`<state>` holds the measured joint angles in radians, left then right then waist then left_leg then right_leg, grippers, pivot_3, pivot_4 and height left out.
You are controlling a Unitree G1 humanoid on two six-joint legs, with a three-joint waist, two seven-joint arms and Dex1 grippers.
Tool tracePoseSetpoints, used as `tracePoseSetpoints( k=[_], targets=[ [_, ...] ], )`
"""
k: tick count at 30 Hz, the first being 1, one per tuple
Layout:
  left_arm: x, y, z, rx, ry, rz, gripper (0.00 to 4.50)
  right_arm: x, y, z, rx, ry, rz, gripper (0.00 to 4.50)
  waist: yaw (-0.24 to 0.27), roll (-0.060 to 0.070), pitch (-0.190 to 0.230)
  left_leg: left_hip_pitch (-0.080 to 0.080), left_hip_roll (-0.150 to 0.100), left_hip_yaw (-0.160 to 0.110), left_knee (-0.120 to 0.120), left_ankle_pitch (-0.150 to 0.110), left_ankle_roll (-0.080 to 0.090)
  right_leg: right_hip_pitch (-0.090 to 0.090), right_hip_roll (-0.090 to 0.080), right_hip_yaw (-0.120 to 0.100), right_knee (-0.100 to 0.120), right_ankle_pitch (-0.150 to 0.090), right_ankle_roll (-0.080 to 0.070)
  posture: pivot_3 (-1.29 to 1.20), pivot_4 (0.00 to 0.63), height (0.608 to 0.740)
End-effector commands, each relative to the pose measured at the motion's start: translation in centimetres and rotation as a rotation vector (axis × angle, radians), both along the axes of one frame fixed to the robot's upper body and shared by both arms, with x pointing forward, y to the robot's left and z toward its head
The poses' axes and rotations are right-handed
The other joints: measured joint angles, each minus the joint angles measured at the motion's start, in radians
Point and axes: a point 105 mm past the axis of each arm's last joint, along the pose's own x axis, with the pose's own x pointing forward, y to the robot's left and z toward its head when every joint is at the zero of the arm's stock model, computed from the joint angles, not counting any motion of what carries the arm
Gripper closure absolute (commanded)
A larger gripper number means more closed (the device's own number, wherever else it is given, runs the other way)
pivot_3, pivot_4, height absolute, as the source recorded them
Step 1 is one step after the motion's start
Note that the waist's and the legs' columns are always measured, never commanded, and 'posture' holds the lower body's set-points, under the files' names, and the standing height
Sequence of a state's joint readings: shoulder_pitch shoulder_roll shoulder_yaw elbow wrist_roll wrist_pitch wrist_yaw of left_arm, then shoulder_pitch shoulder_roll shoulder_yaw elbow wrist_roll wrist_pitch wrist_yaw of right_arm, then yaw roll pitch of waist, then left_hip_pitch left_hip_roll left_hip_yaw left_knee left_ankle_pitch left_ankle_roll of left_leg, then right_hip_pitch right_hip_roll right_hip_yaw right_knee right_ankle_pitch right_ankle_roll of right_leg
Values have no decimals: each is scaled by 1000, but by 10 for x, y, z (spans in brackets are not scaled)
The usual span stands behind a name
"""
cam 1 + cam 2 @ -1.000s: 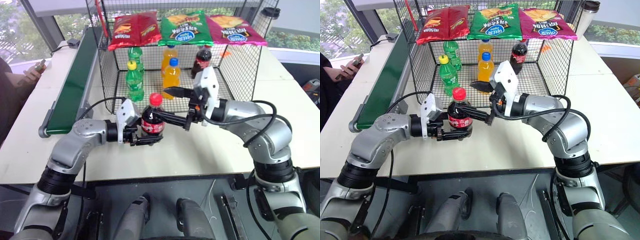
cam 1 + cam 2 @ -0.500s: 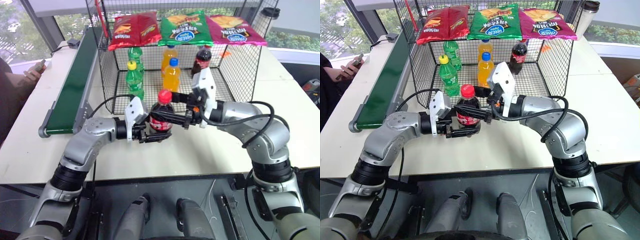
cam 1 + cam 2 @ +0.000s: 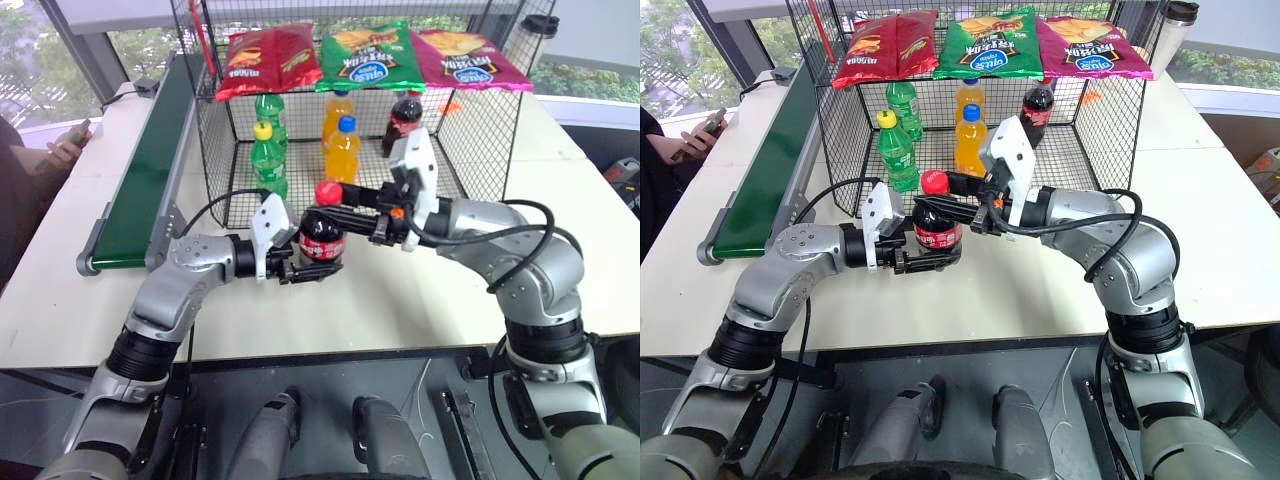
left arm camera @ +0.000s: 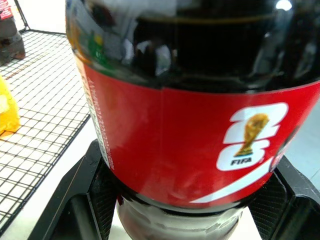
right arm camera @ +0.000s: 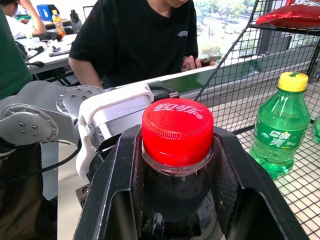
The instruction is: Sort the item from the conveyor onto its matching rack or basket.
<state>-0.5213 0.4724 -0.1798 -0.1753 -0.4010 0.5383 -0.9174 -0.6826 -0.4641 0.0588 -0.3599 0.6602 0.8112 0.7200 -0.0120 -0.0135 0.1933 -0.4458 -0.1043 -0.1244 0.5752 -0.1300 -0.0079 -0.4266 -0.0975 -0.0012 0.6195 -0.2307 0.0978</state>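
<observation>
With the left gripper (image 3: 312, 262) clamped on the cola (image 3: 322, 237) label and the right gripper (image 3: 332, 197) pinching its neck above the table in (image 3: 420, 300) front of the cage, uneven release could tip it short of the cage (image 3: 480, 140).

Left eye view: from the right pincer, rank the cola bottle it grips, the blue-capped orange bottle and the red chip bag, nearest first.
1. Cola bottle: held in front of the cage, its neck in the right pincer, its body in the left pincer.
2. Blue-capped orange bottle: just behind, on the cage floor.
3. Red chip bag: on the top shelf, far left.
</observation>
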Motion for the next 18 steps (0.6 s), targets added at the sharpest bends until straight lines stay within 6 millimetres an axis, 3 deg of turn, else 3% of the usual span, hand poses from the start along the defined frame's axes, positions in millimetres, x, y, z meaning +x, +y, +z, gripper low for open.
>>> tracePoseSetpoints(
  k=[1, 4, 5, 11, 18],
  targets=[
    [1, -3, 31, -71, -100, -2, 1667, 0, 4, 3, -17, -29, -7, 3310, 0, 0, 0, 0, 0, 0, 0, 0, 0, 0, 0, 0, 0, 0, 0, 0, 150, 738],
    [-2, -3, 29, -70, -78, -30, 166, 1, 3, 4, -17, -32, -15, 3310, 0, 0, 0, 0, 0, 0, 0, 0, 0, 0, 0, 0, 0, 0, 0, 0, 150, 738],
    [-4, -3, 28, -69, -70, -37, 72, 2, 3, 4, -17, -32, -18, 3310, 0, 0, 0, 0, 0, 0, 1, 0, 0, 0, 0, 0, 0, 0, 0, 0, 150, 738],
    [-11, -1, 23, -40, -40, -57, 72, 3, 3, 3, -18, -35, -28, 3310, -1, 0, 0, 0, 0, 0, 0, 0, 0, 0, 1, 0, 1, 0, 0, 0, 150, 738],
    [-13, 20, 19, 7, -12, 22, 72, 13, -3, 6, -12, -50, -92, 3310, -2, 0, 0, 1, 0, 0, 0, 0, 0, 0, 1, 0, 2, 0, 0, 0, 150, 738]
  ],
)
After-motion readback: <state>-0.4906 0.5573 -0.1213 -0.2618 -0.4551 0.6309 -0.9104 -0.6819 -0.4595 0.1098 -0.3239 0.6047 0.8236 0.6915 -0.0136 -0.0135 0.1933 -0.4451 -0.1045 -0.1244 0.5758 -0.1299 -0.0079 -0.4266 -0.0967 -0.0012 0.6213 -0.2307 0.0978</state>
